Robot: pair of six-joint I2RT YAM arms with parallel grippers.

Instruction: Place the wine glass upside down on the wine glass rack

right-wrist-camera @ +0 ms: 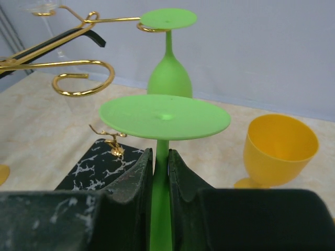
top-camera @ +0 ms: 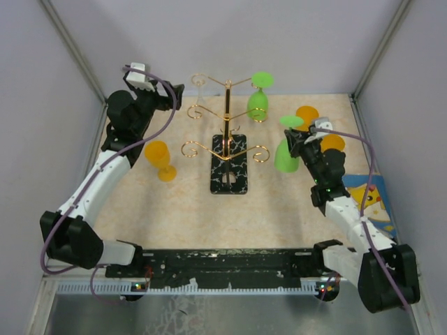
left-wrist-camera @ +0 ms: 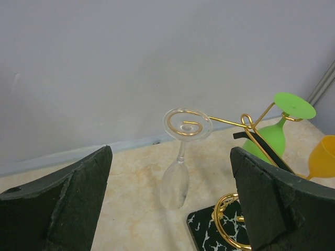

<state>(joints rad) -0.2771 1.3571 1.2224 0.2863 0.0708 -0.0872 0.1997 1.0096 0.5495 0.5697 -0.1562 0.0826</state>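
**Green glass in hand, not yet hung**

Progress: the right pincer (right-wrist-camera: 160,159) is pinched on the stem of an inverted green plastic wine glass (right-wrist-camera: 165,116), foot uppermost. In the overhead view the glass (top-camera: 286,155) sits right of centre, beside the tall gold wire wine glass rack on its black white-veined base (top-camera: 228,112) but apart from it. No arm carries it yet. So pick-up and inversion look done. What is left, by my reading: slide the stem into a free curl, let the foot rest on the wire, release.

Two places are already taken. A second green wine glass (top-camera: 258,101) hangs from the upper right arm, and a clear wine glass (left-wrist-camera: 175,183) from the upper left. The lower right gold curl (top-camera: 260,152) is bare and nearest the held glass.

The left pincer (top-camera: 174,98) is spread wide at upper left, holding nothing.

Three orange plastic goblets stand upright on the beige table (top-camera: 181,202): one left of the rack (top-camera: 160,159), two at right (top-camera: 307,114) (top-camera: 333,143).

View differences:
- Overhead: gives the layout, but the clear glass is barely visible.
- Left wrist: shows its foot seated over the wire spiral.
- Right wrist: the only view that shows the grip on the stem.
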